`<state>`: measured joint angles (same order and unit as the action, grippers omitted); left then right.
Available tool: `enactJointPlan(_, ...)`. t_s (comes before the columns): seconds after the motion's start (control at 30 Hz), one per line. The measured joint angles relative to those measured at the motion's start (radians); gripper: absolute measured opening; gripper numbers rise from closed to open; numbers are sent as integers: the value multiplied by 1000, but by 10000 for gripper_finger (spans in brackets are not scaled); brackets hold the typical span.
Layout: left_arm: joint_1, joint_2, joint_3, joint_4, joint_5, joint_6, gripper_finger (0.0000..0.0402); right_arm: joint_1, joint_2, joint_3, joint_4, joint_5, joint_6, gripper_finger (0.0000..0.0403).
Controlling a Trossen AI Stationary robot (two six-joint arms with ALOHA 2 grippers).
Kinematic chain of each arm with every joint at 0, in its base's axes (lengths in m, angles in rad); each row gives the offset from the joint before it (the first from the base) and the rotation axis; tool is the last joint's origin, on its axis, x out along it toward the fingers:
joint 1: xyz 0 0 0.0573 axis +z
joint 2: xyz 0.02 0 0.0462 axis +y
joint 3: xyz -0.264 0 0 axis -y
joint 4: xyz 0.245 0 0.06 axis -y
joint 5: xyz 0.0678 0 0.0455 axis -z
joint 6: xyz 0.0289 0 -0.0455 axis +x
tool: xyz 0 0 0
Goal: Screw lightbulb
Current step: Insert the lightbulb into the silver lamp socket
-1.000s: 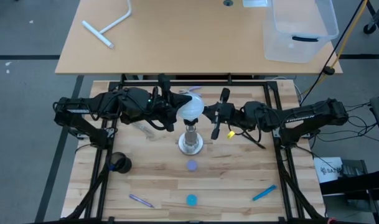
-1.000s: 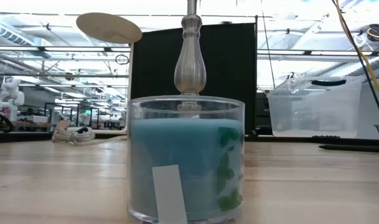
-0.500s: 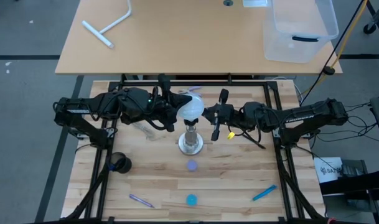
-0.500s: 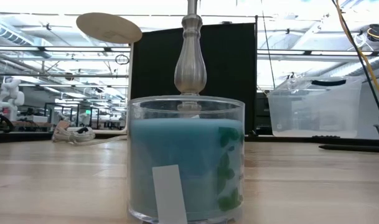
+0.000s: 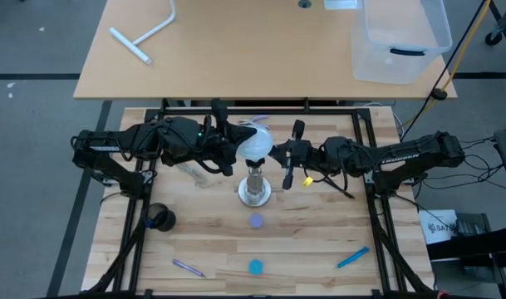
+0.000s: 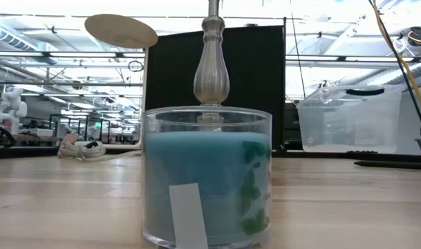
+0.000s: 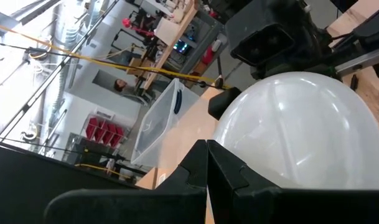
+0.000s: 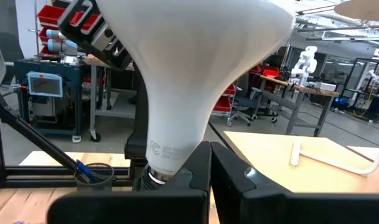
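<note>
The white frosted lightbulb point(image 5: 255, 143) stands globe-up over the silvery socket stand point(image 5: 254, 189), whose post also shows in the low view point(image 6: 211, 69). In the right wrist view its greyish neck point(image 8: 170, 146) runs down into a dark socket top point(image 8: 137, 152). My left gripper point(image 5: 236, 151) comes from the table's left and is shut, with its tips at the globe point(image 7: 295, 130). My right gripper point(image 5: 275, 154) comes from the right and is shut, with its tips at the bulb's neck. Neither gripper shows in the low view. My left gripper point(image 7: 206, 168) has its shut fingertips level at the left side of the globe point(image 7: 239, 168); I cannot tell whether they touch it. My right gripper point(image 8: 210, 168) has its shut fingertips level beside the lower neck point(image 8: 177, 165); I cannot tell whether they touch it.
A blue candle jar point(image 6: 207, 176) stands near the front edge, before the stand. A bundle of whitish cord, a black cup point(image 5: 159, 218), a purple cap point(image 5: 256, 221), a purple pen point(image 5: 189, 267) and a blue pen point(image 5: 352, 257) lie around. A clear bin point(image 5: 398, 37) sits on the far table.
</note>
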<state>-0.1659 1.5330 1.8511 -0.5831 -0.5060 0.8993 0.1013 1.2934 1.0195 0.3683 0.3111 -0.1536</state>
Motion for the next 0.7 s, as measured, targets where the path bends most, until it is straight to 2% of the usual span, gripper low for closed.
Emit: enactJointPlan(0.7, 0, 0, 0, 0, 0, 0, 0, 46, 0, 0, -8, -3, -46, 0)
